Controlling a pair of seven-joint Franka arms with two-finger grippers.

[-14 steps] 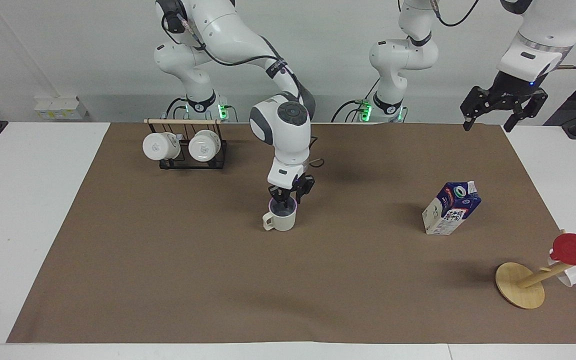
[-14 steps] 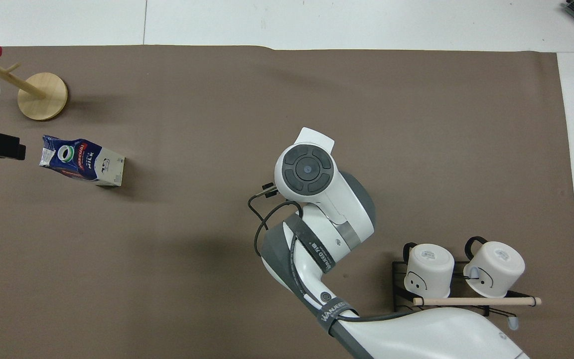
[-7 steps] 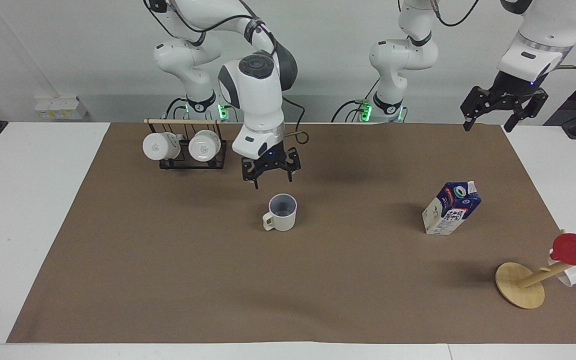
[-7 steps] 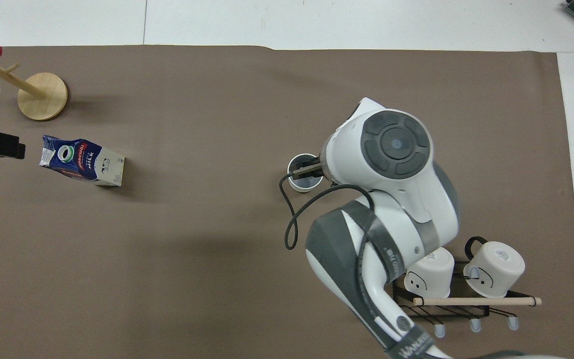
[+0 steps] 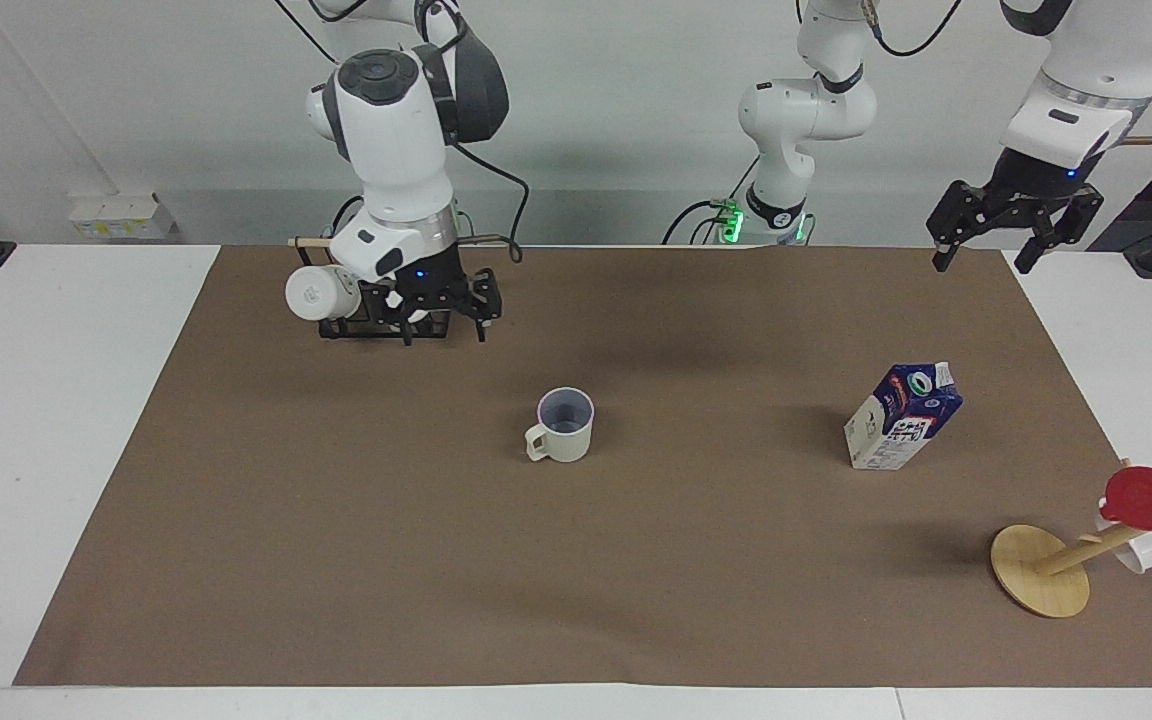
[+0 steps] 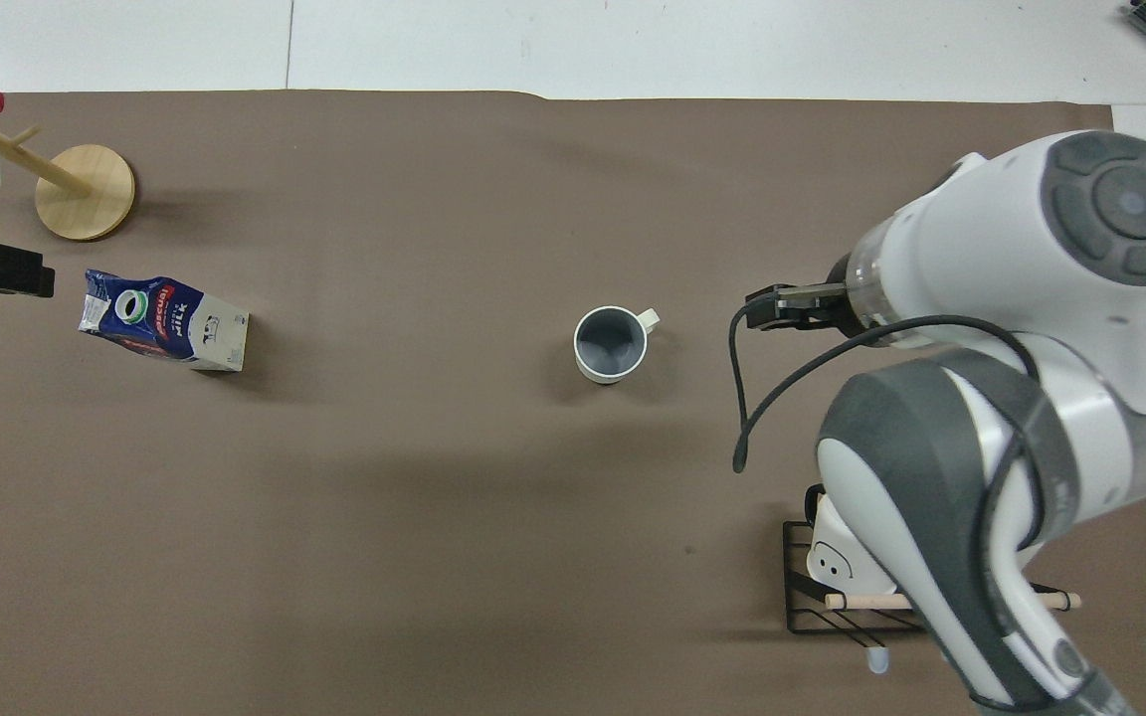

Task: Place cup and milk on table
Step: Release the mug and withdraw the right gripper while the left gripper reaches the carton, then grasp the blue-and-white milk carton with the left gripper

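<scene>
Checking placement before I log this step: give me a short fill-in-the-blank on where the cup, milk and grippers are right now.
1. The cream mug stands ____ on the brown mat, mouth up.
2. The right gripper hangs open over the ____ rack, holding nothing.
3. The milk carton stands on the mat toward the ____ arm's end.
4. The left gripper is open and holds ____.

Missing words: upright; mug; left; nothing

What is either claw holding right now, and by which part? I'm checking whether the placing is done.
Nothing is held. Both the right claw and left claw are open and empty; the cream-beige mug and blue-and-white milk carton stand free on the brown mat.
</scene>
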